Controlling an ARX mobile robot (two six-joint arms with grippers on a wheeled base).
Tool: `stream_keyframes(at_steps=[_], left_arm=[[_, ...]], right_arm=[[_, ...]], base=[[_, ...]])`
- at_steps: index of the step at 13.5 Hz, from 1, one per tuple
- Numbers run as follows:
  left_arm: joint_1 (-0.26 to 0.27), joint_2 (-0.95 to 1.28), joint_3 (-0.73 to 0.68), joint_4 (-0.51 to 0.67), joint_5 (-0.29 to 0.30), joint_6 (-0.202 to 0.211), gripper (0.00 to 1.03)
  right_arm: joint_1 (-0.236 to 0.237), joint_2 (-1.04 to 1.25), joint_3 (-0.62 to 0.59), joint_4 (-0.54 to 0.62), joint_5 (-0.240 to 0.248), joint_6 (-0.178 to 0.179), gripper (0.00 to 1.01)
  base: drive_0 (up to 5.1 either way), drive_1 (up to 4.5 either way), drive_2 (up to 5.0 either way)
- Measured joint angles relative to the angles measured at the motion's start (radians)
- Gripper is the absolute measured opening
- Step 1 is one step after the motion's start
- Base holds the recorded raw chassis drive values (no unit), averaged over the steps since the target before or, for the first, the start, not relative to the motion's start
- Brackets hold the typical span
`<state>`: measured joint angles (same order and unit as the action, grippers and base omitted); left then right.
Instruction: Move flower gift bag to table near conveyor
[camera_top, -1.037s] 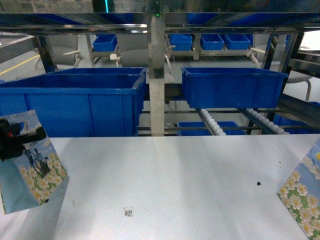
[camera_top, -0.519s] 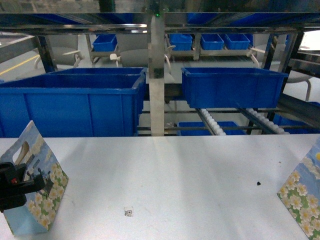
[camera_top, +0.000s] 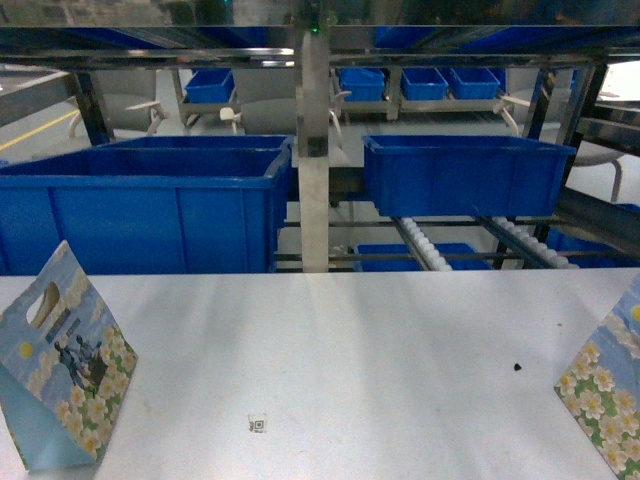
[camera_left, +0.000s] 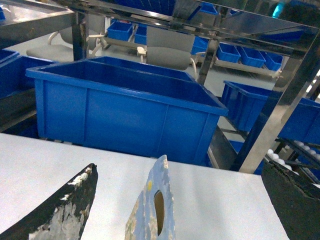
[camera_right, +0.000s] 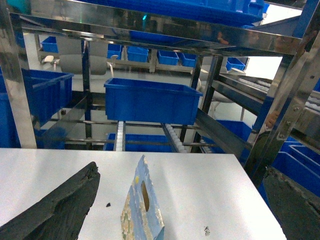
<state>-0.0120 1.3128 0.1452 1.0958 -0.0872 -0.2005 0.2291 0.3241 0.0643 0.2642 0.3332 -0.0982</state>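
Standing upright at the near left corner of the tabletop (camera_top: 340, 360), one flower gift bag (camera_top: 65, 375) shows its daisy print, sky-blue panel and oval handle cut-out; nothing touches it. A second flower bag (camera_top: 605, 395) of the same print stands at the near right edge, partly cut off by the frame, so two bags are counted in all. Each wrist camera looks down on one bag edge-on between its own two dark fingers: the left end effector (camera_left: 175, 220) is spread wide with the bag free in the gap, and the right end effector (camera_right: 180, 215) is likewise spread around the other bag without contact. A tiny square printed code mark (camera_top: 257, 424) lies on the tabletop between the bags; its pattern is too small to read. One small black speck (camera_top: 518, 366) sits toward the right. Beyond the far edge stands the conveyor (camera_top: 430, 248) with rows of white roller wheels. Two large blue bins (camera_top: 150, 205) rest at the front of the rack; what they hold cannot be seen. Several smaller blue bins sit farther back.
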Motion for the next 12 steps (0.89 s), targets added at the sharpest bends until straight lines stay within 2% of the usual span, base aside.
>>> stream_keyframes(at_steps=[2,4,5,6,7,8,9,10,11,12], left_arm=[[0.032,-0.264,-0.015,-0.241,0.045,0.029,0.98],[0.016,-0.589,-0.002,-0.562,0.044,0.056,0.98],[0.006,-0.689,0.014,-0.642,0.031,0.069,0.98],[0.006,-0.717,0.027,-0.652,0.029,0.08,0.97],[0.013,-0.734,0.008,-0.681,0.082,0.147,0.78],[0.012,-0.784,-0.025,-0.694,0.087,0.175,0.58],[0.012,-0.823,-0.042,-0.707,0.087,0.182,0.42],[0.012,-0.858,-0.061,-0.728,0.085,0.183,0.26],[0.012,-0.896,-0.082,-0.752,0.087,0.183,0.08],[0.012,-0.907,-0.085,-0.759,0.087,0.183,0.02]], right_arm=[[0.0,0.0,0.0,0.0,0.0,0.0,0.98],[0.0,0.0,0.0,0.0,0.0,0.0,0.98],[0.0,0.0,0.0,0.0,0.0,0.0,0.98],[0.0,0.0,0.0,-0.002,-0.001,0.0,0.98],[-0.058,-0.038,-0.008,-0.044,-0.138,0.049,0.8],[-0.095,-0.073,-0.011,-0.063,-0.196,0.073,0.6],[-0.186,-0.105,-0.02,-0.087,-0.303,0.079,0.43],[-0.238,-0.126,-0.036,-0.086,-0.314,0.083,0.27],[-0.227,-0.153,-0.051,-0.096,-0.337,0.084,0.09],[-0.23,-0.183,-0.05,-0.141,-0.336,0.083,0.03]], base=[[0.0,0.0,0.0],[0.0,0.0,0.0],[0.0,0.0,0.0],[0.0,0.0,0.0],[0.0,0.0,0.0],[0.0,0.0,0.0],[0.0,0.0,0.0],[0.0,0.0,0.0],[0.0,0.0,0.0],[0.0,0.0,0.0]])
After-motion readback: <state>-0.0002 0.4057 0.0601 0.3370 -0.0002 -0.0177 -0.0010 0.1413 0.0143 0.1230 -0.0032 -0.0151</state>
